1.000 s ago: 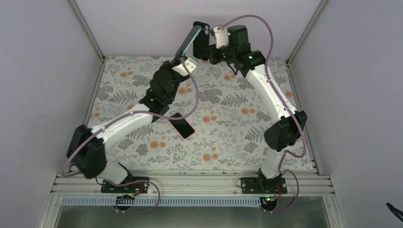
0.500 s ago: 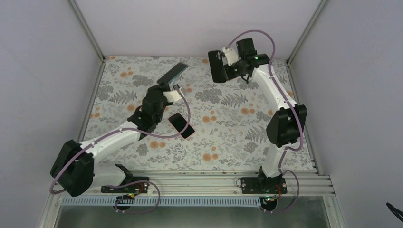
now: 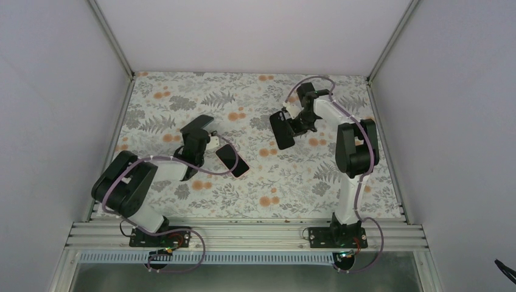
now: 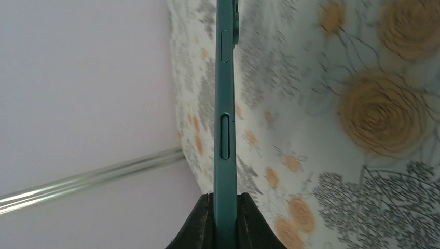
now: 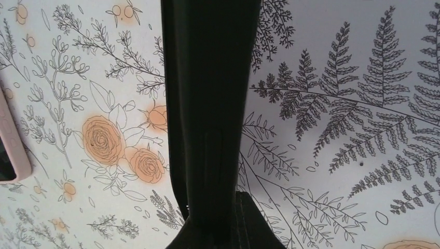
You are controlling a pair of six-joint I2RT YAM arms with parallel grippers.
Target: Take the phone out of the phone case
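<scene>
Left of centre in the overhead view, the left gripper [image 4: 225,206] was clamped on the teal phone [image 4: 224,104], over the floral counter [image 3: 292,182]. Right of centre, the right gripper [image 5: 218,228] pinched the black phone case [image 5: 207,78], well apart from the phone. The separating looked done to me. What remained, I judged, was lowering each gently and letting go.

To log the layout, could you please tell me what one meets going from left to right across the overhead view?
The teal phone, held up → the second phone, lying flat → the black case, held up.
</scene>
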